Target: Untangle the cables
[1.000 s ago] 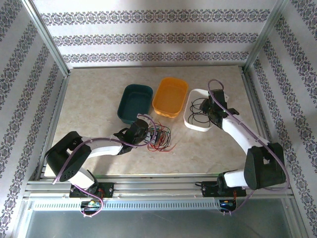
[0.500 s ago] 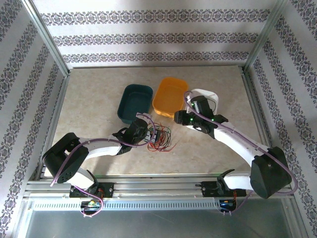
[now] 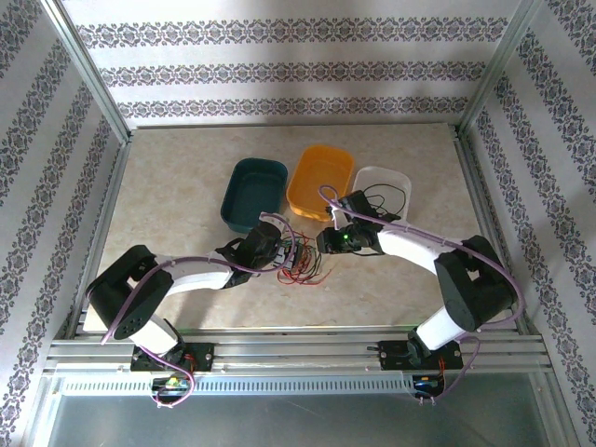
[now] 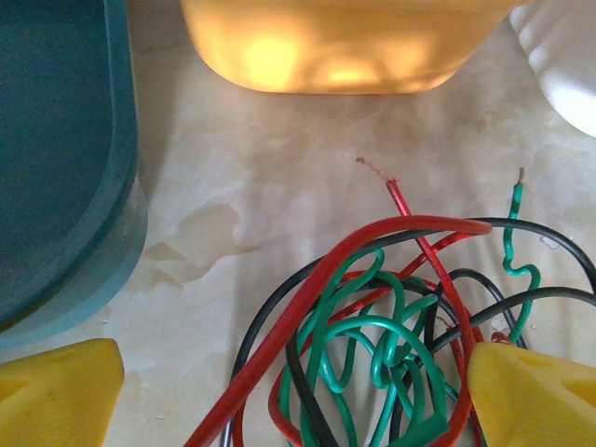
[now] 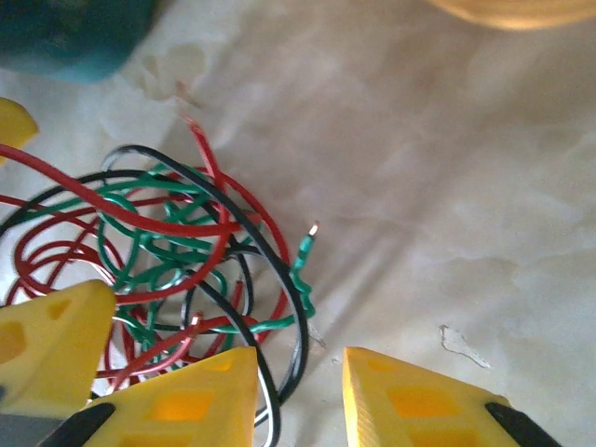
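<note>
Because the tangle of thin black, red and green wires (image 3: pixel 300 259) lies on the marbled beige tabletop (image 3: pixel 177 186) just in front of the dark teal plastic bin (image 3: pixel 253 194) and the orange plastic bin (image 3: pixel 319 182), both arms reach toward the middle from either side. The left gripper (image 4: pixel 293 352) is released, its yellow fingers (image 4: pixel 56 391) spread wide with the knot between them. I take this for a bracing stance, ready to pin the mass while the other arm pulls. The right gripper (image 5: pixel 298 358) is also unclenched and grasps nothing. Its jaws are parted by a narrow gap with bare table between them, and a black loop runs just beside one finger (that loop looks the likeliest strand to take next).

From above the layout is plain. A white plastic bin (image 3: pixel 377 191) to the right holds a loose black wire (image 3: pixel 384 196), apparently already sorted out, but the knot's strands blur together at that height. The wrist cameras resolve them. The left one shows a stripped red end (image 4: pixel 391 184) and a kinked green end (image 4: pixel 515 200) poking free toward the orange bin. The right one shows that green end at the knot's outer edge, on the side nearest its own fingers.
</note>
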### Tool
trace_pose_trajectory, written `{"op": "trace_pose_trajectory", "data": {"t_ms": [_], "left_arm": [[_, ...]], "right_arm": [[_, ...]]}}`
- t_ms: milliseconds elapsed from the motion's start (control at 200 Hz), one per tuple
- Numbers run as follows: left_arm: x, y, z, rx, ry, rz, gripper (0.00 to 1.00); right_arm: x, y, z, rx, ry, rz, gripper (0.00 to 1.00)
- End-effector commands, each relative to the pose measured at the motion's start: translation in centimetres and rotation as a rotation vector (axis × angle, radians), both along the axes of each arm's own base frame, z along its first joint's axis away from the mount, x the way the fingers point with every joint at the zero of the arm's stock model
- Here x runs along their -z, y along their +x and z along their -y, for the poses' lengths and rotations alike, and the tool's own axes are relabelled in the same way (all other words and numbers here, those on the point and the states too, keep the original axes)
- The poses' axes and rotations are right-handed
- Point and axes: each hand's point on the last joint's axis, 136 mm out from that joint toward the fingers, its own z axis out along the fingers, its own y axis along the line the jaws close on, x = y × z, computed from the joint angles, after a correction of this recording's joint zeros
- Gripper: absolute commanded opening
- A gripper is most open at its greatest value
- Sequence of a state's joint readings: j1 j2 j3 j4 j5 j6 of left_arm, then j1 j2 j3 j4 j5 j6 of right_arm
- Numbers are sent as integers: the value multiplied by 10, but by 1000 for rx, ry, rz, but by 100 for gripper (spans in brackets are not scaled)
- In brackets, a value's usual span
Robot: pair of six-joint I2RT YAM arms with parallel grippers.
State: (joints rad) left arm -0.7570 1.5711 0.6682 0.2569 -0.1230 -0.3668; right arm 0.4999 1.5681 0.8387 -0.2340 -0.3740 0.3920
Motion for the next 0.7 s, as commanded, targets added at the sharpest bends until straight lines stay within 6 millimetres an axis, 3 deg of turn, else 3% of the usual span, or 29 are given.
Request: {"op": "trace_pose_trajectory", "data": {"t_ms": [0,520,695], "left_arm": [[4,3,-2,-5,13,-15,95],[9,3,-5,-16,21,-19,95],[13,2,-7,-20,32,-25,95]], "right_arm": [[-7,4,-7,-31,16,9,30],[10,14,-13,-17,-5,-11,28],[9,15,-10,1,-14,7,11]]}}
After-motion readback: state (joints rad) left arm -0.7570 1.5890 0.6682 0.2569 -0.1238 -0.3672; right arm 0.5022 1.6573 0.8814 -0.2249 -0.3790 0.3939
